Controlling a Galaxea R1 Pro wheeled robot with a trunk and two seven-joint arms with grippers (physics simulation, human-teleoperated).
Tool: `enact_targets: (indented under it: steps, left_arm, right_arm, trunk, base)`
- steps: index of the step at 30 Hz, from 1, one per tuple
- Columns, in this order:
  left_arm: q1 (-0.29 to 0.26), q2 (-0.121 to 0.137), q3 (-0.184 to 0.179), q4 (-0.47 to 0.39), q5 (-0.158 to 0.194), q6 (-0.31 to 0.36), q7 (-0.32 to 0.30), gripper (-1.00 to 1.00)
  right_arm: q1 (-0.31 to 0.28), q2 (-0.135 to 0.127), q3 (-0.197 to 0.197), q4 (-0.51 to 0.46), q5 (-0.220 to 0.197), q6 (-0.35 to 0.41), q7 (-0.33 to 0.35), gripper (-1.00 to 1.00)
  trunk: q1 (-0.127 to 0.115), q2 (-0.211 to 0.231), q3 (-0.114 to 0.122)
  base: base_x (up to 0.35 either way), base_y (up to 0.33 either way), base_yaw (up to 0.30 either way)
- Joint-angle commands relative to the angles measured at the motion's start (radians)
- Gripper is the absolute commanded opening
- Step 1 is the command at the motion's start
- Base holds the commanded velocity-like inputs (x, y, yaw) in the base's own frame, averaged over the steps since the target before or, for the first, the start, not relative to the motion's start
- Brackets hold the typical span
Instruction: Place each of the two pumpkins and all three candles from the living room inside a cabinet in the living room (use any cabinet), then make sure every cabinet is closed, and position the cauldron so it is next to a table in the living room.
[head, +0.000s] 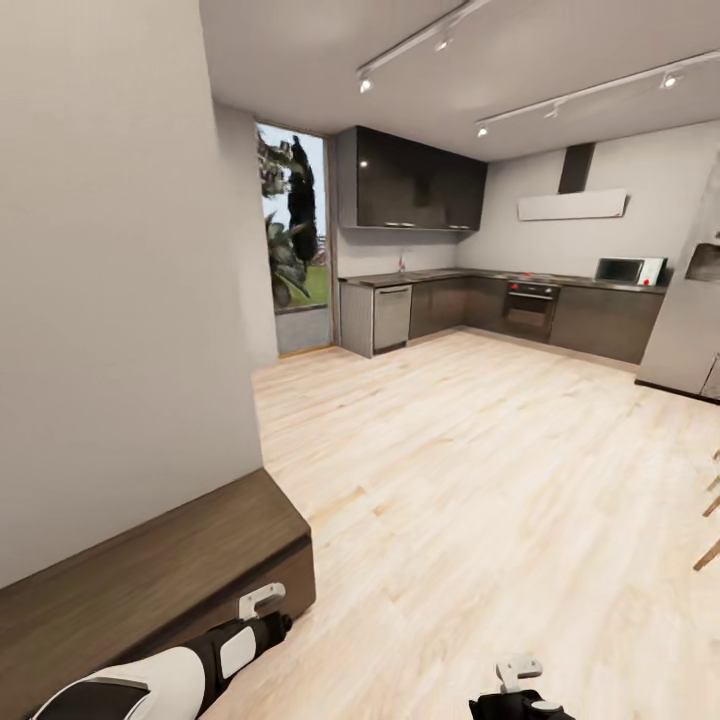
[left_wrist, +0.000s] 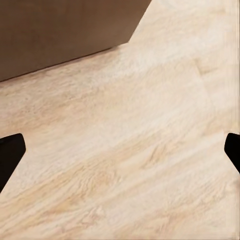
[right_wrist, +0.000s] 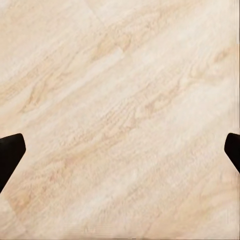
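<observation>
Kitchen ahead, bare wood floor (head: 480, 480); cabinet (head: 150, 570) beside left end effector (left_wrist: 120, 150). Both end effectors spread, empty. Turn slowly, find pumpkins.

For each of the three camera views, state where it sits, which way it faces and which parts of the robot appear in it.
Head view: on the robot's head, facing forward and down over pale wood floor toward dark kitchen units; low dark-brown wooden cabinet at left; left gripper and right gripper low in frame.
Left wrist view: near the left gripper, facing floor and cabinet; black fingertips at the edges.
Right wrist view: near the right gripper, facing floor; black fingertips.
Shared: both wrist views show wood floor between wide-apart fingertips.
</observation>
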Motion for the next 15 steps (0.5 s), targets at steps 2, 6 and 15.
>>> enact_targets:
  steps: [2,6,15]
  left_arm:
    - [-0.001,0.000,-0.007,0.001,0.008,0.002,0.002,1.00]
    - [-0.001,-0.001,-0.006,0.001,0.008,0.002,0.002,1.00]
    - [-0.001,-0.004,-0.006,0.000,0.008,0.002,0.002,1.00]
  right_arm:
    - [0.000,0.000,0.008,0.002,-0.011,-0.004,0.004,1.00]
    - [0.000,0.000,0.008,0.002,-0.011,-0.004,0.003,1.00]
    - [0.000,0.000,0.008,0.002,-0.011,-0.004,0.000,1.00]
  trunk:
    - [0.000,-0.001,-0.002]
    - [0.000,-0.001,-0.003]
    - [-0.015,0.027,0.006]
  base:
    - [0.000,0.000,-0.298]
    - [0.000,0.000,-0.298]
    - [0.000,0.000,-0.296]
